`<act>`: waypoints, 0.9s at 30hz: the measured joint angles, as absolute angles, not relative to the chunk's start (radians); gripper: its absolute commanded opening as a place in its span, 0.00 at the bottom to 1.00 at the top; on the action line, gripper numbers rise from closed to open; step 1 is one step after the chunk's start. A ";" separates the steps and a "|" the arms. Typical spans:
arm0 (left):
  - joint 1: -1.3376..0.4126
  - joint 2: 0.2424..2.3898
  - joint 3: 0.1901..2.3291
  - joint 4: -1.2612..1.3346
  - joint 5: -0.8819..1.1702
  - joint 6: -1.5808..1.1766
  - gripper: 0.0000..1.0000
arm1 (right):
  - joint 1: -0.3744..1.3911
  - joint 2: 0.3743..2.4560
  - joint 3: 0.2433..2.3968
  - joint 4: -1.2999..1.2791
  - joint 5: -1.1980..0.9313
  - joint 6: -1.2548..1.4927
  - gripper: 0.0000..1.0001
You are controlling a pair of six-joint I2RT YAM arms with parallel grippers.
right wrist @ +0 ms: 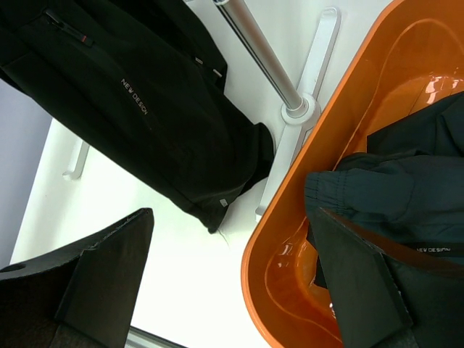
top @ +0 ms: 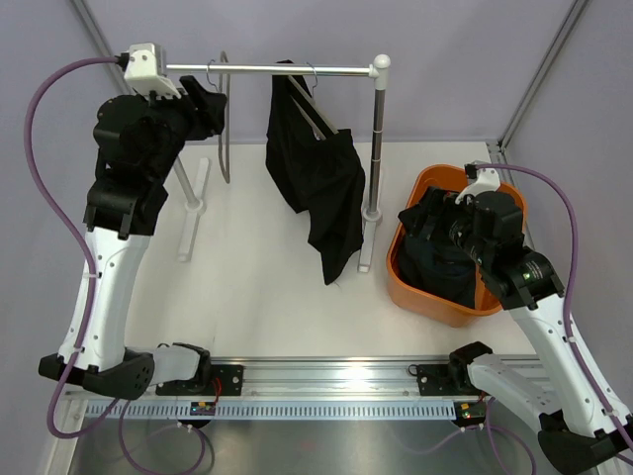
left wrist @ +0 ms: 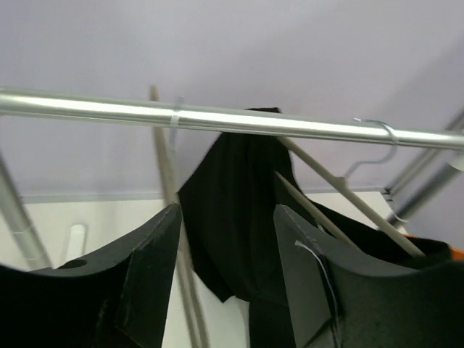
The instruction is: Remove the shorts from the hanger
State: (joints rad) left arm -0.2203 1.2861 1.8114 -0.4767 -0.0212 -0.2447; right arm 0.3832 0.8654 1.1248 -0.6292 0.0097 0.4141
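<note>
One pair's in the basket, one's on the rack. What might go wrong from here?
1. The hanging shorts hang from a hanger hooked on the rail; tugging the fabric may slide or unhook it.
2. The open right gripper hovers over the other shorts in the orange basket and might snag them.

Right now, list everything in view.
hung shorts: one, black, on a hanger at mid-rail
tub shorts: one, dark, lying in the tub
hanger: one, pale wood, on the rail, carrying shorts
empty hanger: one, grey, on the rail left of the hung shorts
rack: one, silver with white feet, at the table's far side
tub: one, orange, right of the rack
table: one, white, under everything
left gripper: one, black, open, up by the rail
right gripper: one, black, open, over the tub
</note>
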 measured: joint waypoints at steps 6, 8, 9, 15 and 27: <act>-0.438 1.246 1.765 -0.461 -0.092 -0.253 0.62 | 0.383 0.855 1.125 -0.635 0.015 0.414 1.00; -0.510 1.249 1.754 -0.450 -0.128 -0.260 0.62 | 0.383 0.855 1.125 -0.635 0.015 0.414 0.99; -0.540 1.256 1.752 -0.445 -0.155 -0.262 0.64 | 0.383 0.855 1.125 -0.635 0.015 0.414 0.99; -0.699 1.388 1.768 -0.379 -0.323 -0.286 0.65 | 0.383 0.853 1.125 -0.656 0.017 0.413 0.99; -0.783 1.787 2.043 -0.365 -0.649 -0.311 0.66 | 0.383 0.843 1.125 -0.705 0.037 0.396 0.99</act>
State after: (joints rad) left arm -0.7834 1.7874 2.0430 -0.3649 -0.6495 -0.3107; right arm 0.3832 0.8433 1.1248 -0.7048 0.0372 0.3958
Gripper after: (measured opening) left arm 0.657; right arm 0.993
